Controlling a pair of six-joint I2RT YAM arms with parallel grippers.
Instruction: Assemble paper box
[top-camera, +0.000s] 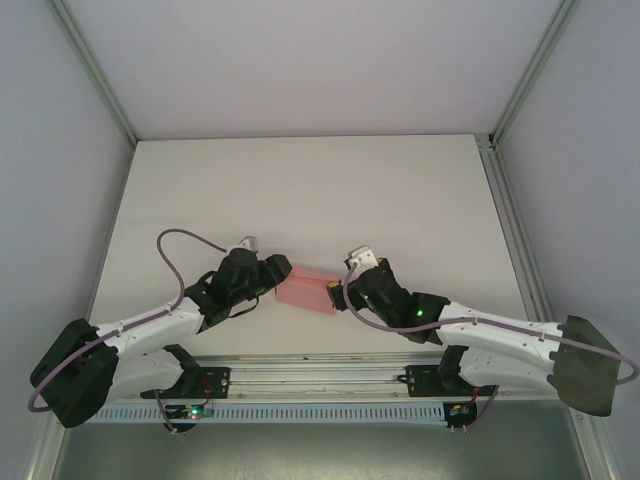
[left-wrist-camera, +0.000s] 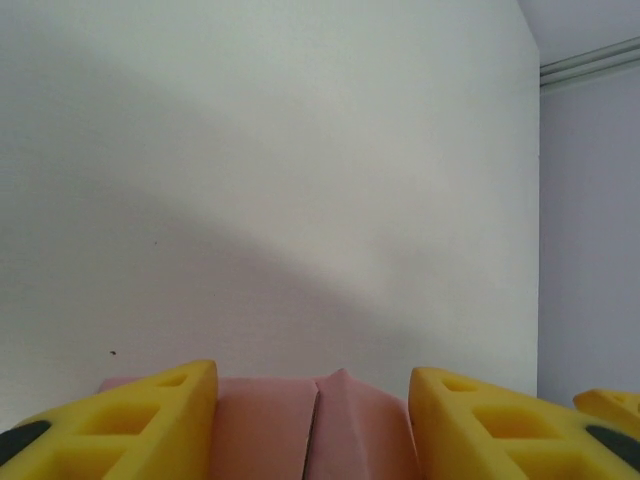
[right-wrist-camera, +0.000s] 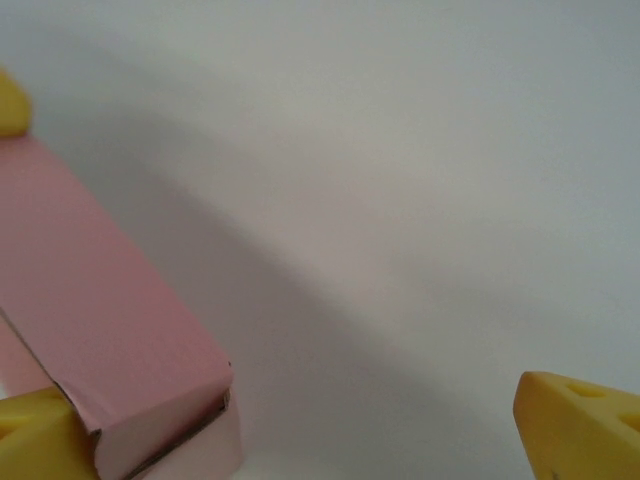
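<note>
The paper box (top-camera: 308, 288) is held above the counter (top-camera: 300, 190) near its front edge, between both arms; bare surface extends to the far edge. Right gripper (top-camera: 340, 293): jaws spread wide, a box corner against one side. Left gripper (left-wrist-camera: 312, 430): jaws hold the box end; the frame edge crops them.

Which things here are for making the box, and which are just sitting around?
For the job:
paper box
left gripper
right gripper

Just there:
white table
purple cables
metal frame
</note>
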